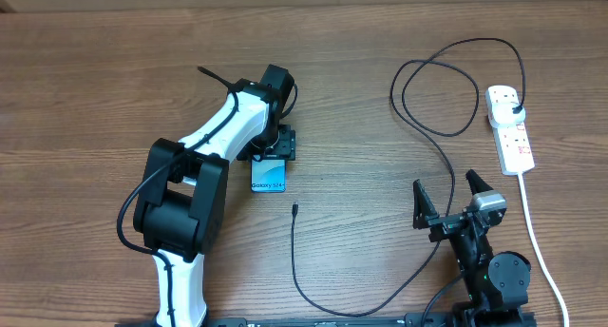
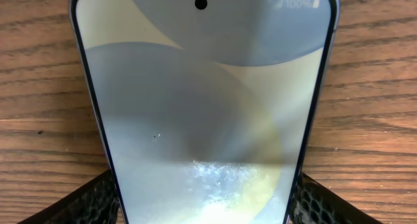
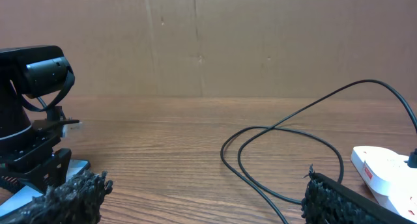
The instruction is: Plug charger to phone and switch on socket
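Note:
The phone [image 1: 269, 175] lies flat left of the table's middle, "Galaxy" end toward the front. My left gripper [image 1: 273, 148] reaches down over its far half. In the left wrist view the lit screen of the phone [image 2: 202, 107] fills the frame, and a black finger [image 2: 98, 201] sits beside each long edge, and the gripper is opening. The charger cable [image 1: 446, 165] loops across the right side. Its connector tip [image 1: 294, 209] lies free just right of the phone, and its black plug [image 1: 514, 105] sits in the white socket [image 1: 510, 127]. My right gripper [image 1: 447, 196] stands open and empty near the front edge.
The socket's white cord [image 1: 537, 241] runs toward the front right corner. From the right wrist, the charger cable [image 3: 287, 129] loops ahead, the socket [image 3: 384, 175] lies at right and the left arm [image 3: 32, 107] at left. A brown wall backs the table.

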You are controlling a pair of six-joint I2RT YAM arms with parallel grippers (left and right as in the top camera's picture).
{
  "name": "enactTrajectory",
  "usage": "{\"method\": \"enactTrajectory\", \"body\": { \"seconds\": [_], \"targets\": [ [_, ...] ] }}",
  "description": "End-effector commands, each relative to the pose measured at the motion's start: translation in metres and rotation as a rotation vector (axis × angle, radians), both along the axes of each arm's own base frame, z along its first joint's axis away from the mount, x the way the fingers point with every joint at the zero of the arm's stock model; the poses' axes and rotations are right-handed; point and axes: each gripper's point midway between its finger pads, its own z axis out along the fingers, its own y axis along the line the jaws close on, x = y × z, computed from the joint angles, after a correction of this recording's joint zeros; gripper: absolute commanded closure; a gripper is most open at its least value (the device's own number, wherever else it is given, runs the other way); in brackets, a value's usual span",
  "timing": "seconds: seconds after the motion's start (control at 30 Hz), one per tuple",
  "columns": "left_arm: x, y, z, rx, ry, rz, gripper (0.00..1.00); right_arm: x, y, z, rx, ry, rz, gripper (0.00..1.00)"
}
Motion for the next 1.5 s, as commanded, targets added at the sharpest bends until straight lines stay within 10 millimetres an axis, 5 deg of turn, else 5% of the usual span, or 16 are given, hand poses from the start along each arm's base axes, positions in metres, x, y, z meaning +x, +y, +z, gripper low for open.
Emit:
{"method": "enactTrajectory", "body": {
  "seconds": [0.0, 1.17, 1.47],
  "targets": [
    [-0.0123, -0.0029, -0.0134, -0.012, 0.045, -0.029, 0.23, 0.0, -0.0002, -0.0016, -0.001, -0.005, -0.003, 0.0],
    [-0.0091, -0.0043, -0.0135, -0.017, 0.032, -0.045, 0.22, -0.0008, 0.0034, -0.0014, 0.001, -0.006, 0.018, 0.0],
    [-0.009, -0.0042, -0.0135, -0.017, 0.031, -0.052, 0.21, -0.0025, 0.006, 0.0024, 0.276, 0.06, 0.028, 0.0]
  ]
}}
